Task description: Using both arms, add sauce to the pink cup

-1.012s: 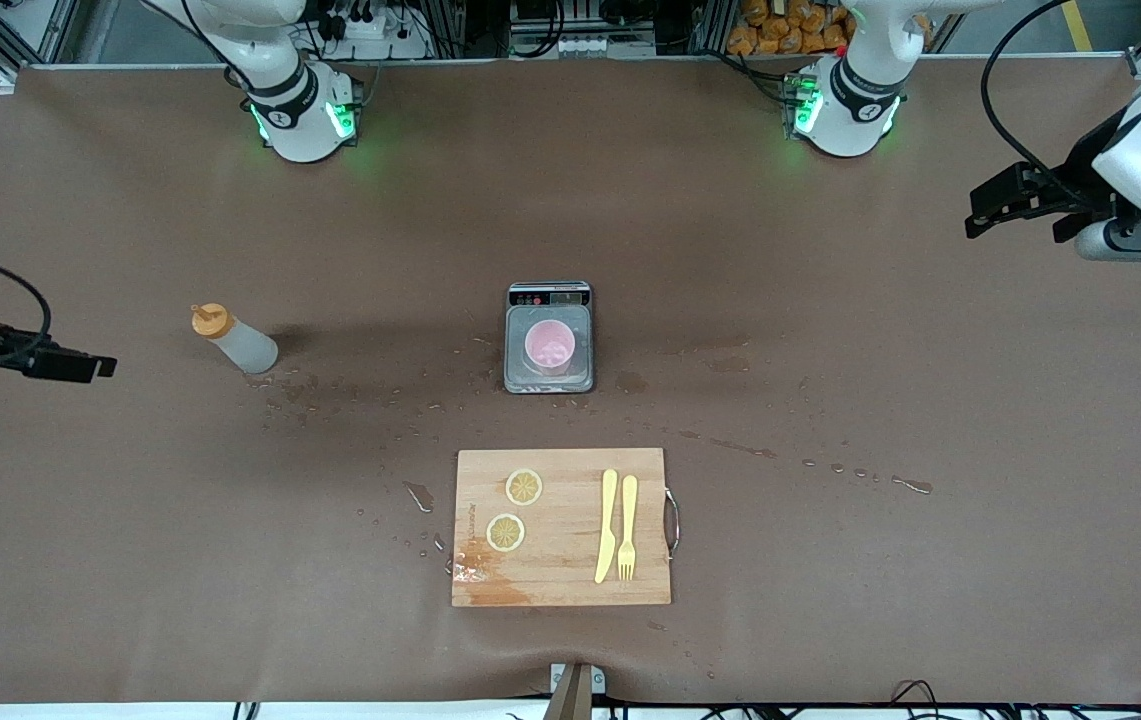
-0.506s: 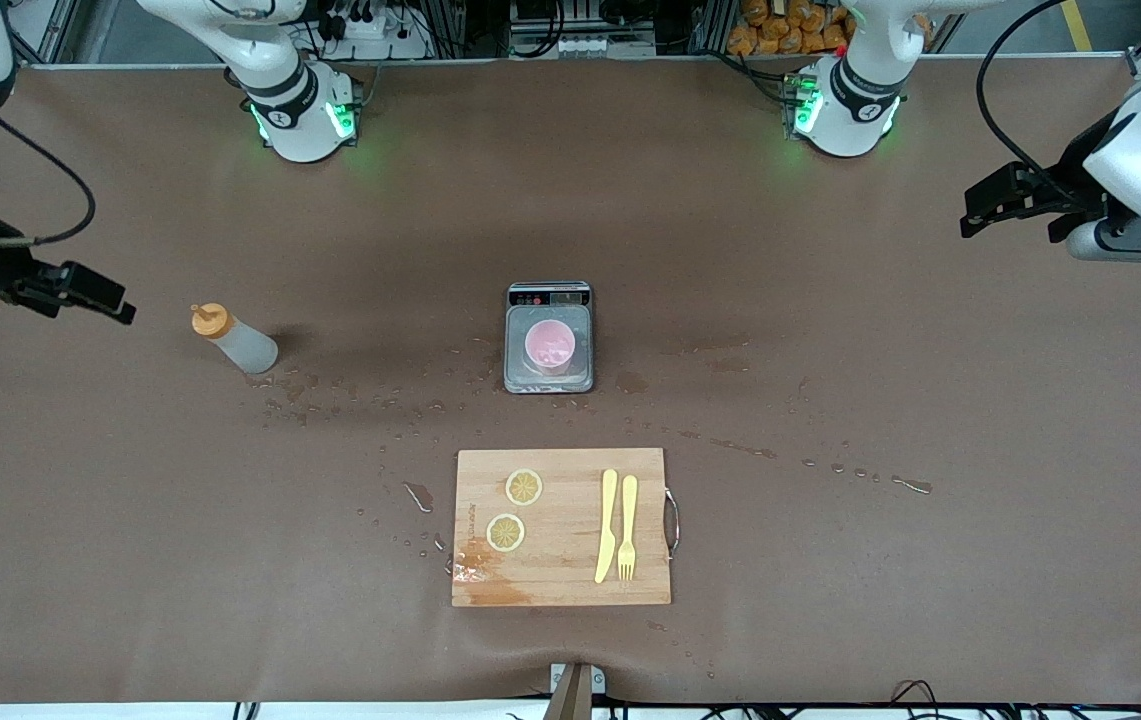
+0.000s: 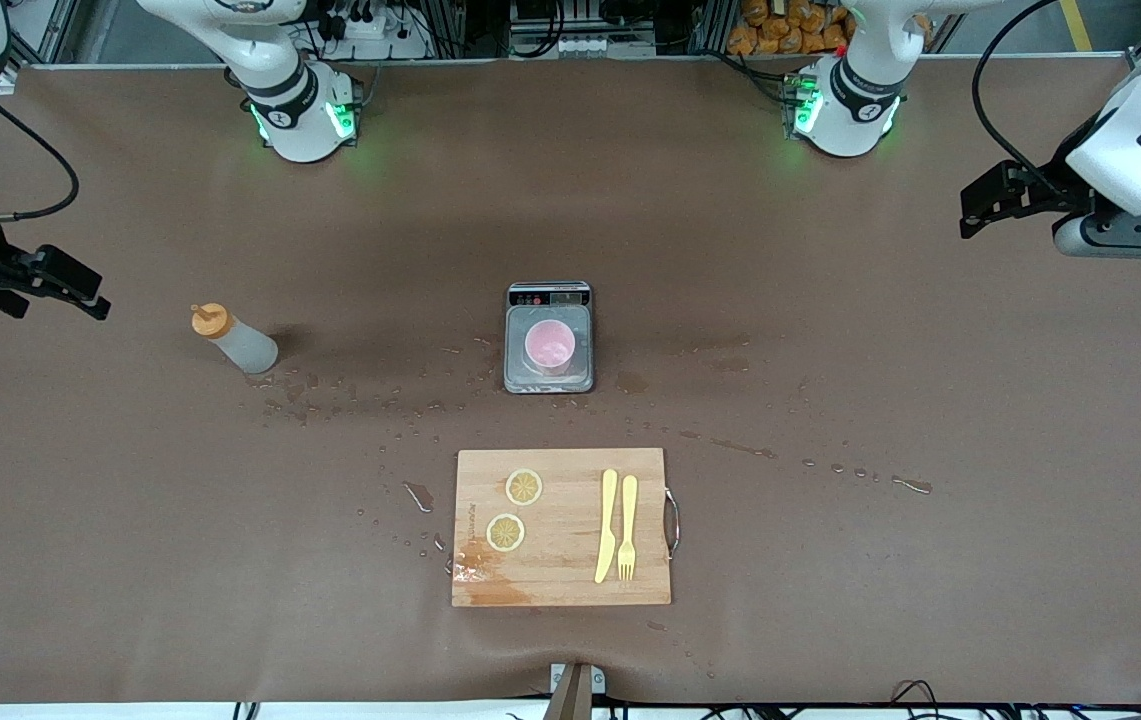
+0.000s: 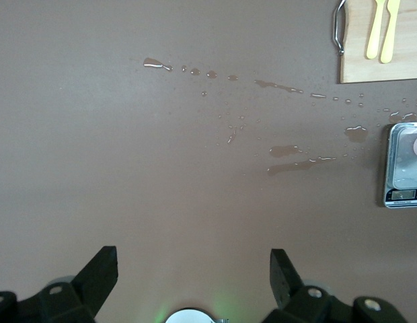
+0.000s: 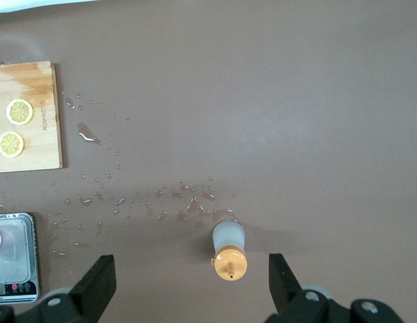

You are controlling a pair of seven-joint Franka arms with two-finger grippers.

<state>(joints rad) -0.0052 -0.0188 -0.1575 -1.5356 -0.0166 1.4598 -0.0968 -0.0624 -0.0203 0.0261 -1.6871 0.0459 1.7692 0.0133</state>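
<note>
Currently the sauce bottle [image 3: 238, 341] stands upright on the bench [image 3: 830, 400] toward the right arm's end, long axis vertical, orange nozzle cap [image 5: 230, 263] pointing up; in the front view it appears to lean toward that end. Pink cup [image 3: 549, 347] sits upright on a small scale [image 3: 549, 337] mid-bench, mouth up, well apart from the bottle. Right claw [image 5: 188, 282] hangs released over the bench edge beside the bottle, fingers spread wide, nothing held. Left claw [image 4: 194, 276] hangs over the left arm's end, also released, empty. Cutting board [image 3: 562, 527] lies nearer the front camera than the scale, carrying two lemon slices [image 3: 524, 487], a yellow knife [image 3: 607, 524] and fork [image 3: 627, 526]. Water drops [image 3: 350, 405] scattered between bottle and board.
</note>
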